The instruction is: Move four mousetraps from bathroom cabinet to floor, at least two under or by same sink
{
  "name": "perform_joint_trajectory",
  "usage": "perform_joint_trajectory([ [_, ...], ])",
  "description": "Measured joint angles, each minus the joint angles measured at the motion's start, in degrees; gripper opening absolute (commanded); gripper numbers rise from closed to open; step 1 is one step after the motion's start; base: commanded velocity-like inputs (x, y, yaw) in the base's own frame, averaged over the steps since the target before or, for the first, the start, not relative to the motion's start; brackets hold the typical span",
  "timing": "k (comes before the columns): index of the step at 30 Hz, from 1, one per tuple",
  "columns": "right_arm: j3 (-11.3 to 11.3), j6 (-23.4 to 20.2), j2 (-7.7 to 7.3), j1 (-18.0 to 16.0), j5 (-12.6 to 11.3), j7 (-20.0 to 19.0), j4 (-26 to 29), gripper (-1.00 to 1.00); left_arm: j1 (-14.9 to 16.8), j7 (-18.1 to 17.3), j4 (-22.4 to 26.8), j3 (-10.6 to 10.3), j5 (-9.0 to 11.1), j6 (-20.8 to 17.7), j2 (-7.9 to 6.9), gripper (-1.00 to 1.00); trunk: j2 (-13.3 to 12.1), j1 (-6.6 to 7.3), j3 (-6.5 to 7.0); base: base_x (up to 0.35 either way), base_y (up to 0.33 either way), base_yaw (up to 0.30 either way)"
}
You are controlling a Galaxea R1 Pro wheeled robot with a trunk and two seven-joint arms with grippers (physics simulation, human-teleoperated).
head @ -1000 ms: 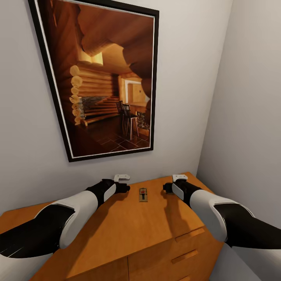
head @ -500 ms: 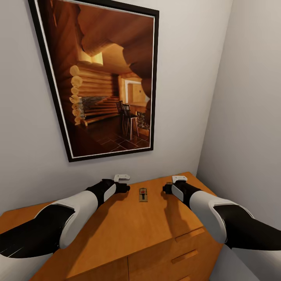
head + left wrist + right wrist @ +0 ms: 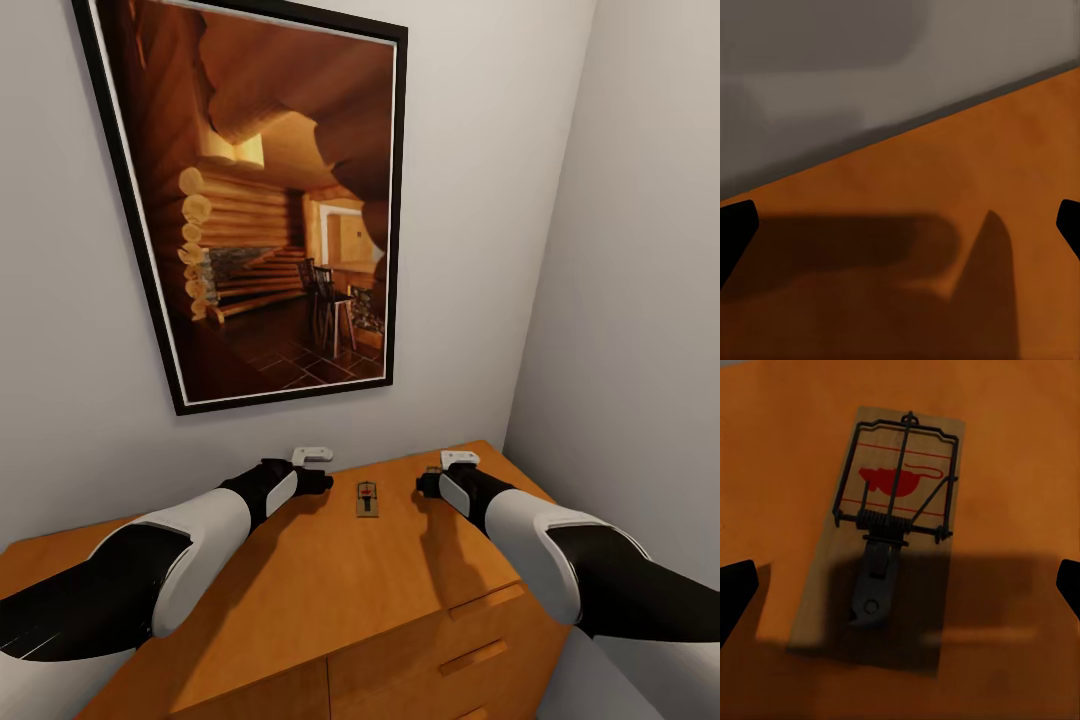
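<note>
A small brown mousetrap (image 3: 368,498) with a wire spring lies flat on the orange-brown cabinet (image 3: 330,585), between my two arms. My left gripper (image 3: 322,482) hangs just left of it, open over bare wood; in the left wrist view the left gripper (image 3: 900,225) has nothing between its fingertips (image 3: 735,232). My right gripper (image 3: 430,484) hovers to the trap's right, near the back edge. In the right wrist view a mousetrap (image 3: 889,532) with a red mouse print lies directly below the open right gripper (image 3: 900,585), untouched. I cannot tell whether it is the same trap.
A large framed picture (image 3: 270,200) of a log cabin hangs on the grey wall behind the cabinet. A side wall (image 3: 640,300) closes the corner on the right. Drawer fronts with slim bar handles (image 3: 486,600) face me below the top.
My right gripper has shifted slightly left and lower over the cabinet top. The left arm and the trap between the arms have not moved.
</note>
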State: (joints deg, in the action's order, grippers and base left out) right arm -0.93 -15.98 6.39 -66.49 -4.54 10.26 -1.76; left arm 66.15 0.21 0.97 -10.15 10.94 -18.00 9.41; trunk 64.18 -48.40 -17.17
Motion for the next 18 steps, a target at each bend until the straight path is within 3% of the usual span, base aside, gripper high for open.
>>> perform_joint_trajectory([
  [18,0.0,-0.1,-0.05,0.0,0.0,0.1,0.0,1.00,0.0,0.0,0.0,0.0,0.0,0.0,0.00,1.00,0.0,0.00,0.00,0.000,0.000,0.000],
])
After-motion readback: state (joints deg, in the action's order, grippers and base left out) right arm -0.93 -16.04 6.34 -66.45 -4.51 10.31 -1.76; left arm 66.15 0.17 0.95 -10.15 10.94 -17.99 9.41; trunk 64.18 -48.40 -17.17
